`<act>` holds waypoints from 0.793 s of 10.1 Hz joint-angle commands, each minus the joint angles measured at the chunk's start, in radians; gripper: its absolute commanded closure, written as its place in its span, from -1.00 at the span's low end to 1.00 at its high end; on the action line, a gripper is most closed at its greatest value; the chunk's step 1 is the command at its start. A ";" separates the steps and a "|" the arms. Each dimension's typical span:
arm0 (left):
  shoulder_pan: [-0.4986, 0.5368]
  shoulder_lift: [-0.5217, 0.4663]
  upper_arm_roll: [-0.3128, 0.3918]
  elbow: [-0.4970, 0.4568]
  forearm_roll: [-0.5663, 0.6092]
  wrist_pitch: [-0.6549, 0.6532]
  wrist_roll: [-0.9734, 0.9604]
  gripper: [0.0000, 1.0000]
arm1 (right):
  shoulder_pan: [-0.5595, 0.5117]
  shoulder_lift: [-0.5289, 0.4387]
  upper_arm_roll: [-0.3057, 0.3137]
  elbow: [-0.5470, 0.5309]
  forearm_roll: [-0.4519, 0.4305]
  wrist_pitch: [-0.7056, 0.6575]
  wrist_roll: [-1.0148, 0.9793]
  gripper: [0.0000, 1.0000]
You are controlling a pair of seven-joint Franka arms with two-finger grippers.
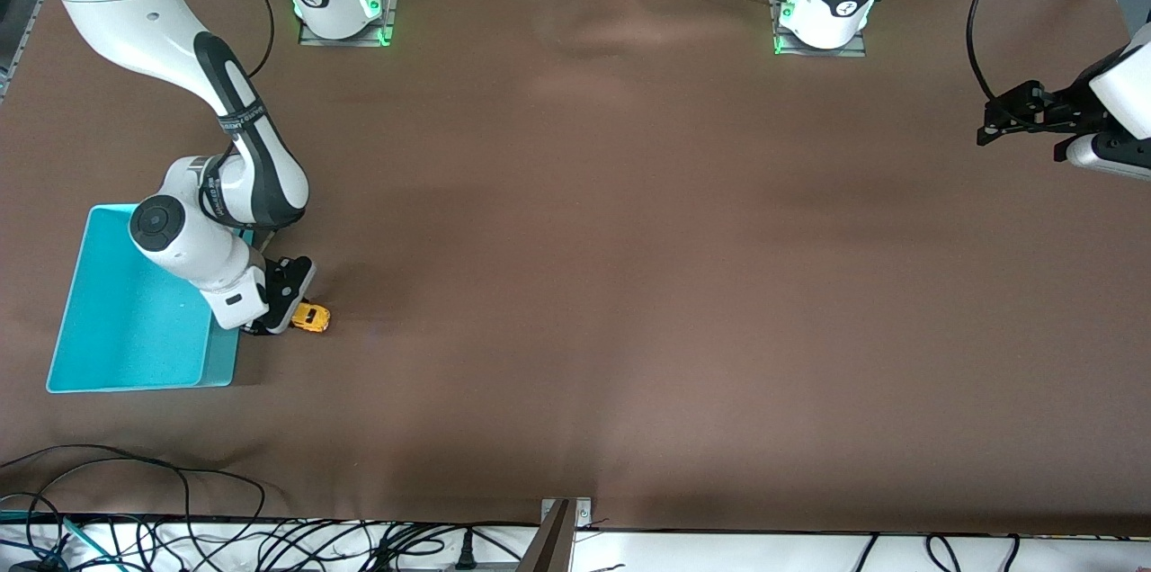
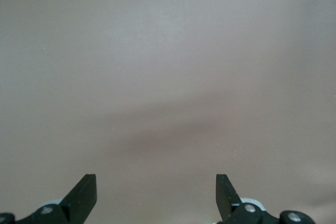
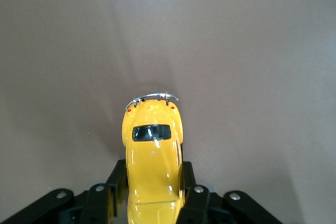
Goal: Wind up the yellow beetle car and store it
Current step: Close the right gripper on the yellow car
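Observation:
The yellow beetle car [image 1: 311, 317] sits low at the brown table, just beside the turquoise bin [image 1: 126, 329] at the right arm's end. My right gripper [image 1: 289, 313] is shut on the car's sides; in the right wrist view the car [image 3: 152, 156] sticks out from between the black fingers [image 3: 116, 182], its chrome bumper pointing away. My left gripper [image 1: 994, 133] is open and empty, up in the air over the table's edge at the left arm's end; the left wrist view shows its fingertips [image 2: 84, 192] wide apart over bare cloth.
The bin is empty, with its wall next to the right gripper. Brown cloth [image 1: 629, 284] covers the table. Cables [image 1: 180, 536] lie along the edge nearest the front camera.

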 commanded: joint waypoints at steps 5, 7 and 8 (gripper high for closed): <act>0.000 0.053 0.008 0.081 0.007 -0.009 0.015 -1.00 | -0.028 -0.024 0.012 0.399 0.008 -0.599 -0.068 1.00; 0.000 0.054 0.008 0.081 0.007 -0.009 0.015 -1.00 | -0.087 -0.023 0.012 0.416 0.037 -0.617 -0.193 1.00; 0.000 0.053 0.008 0.081 0.007 -0.009 0.015 -1.00 | -0.121 -0.018 0.010 0.415 0.038 -0.617 -0.255 1.00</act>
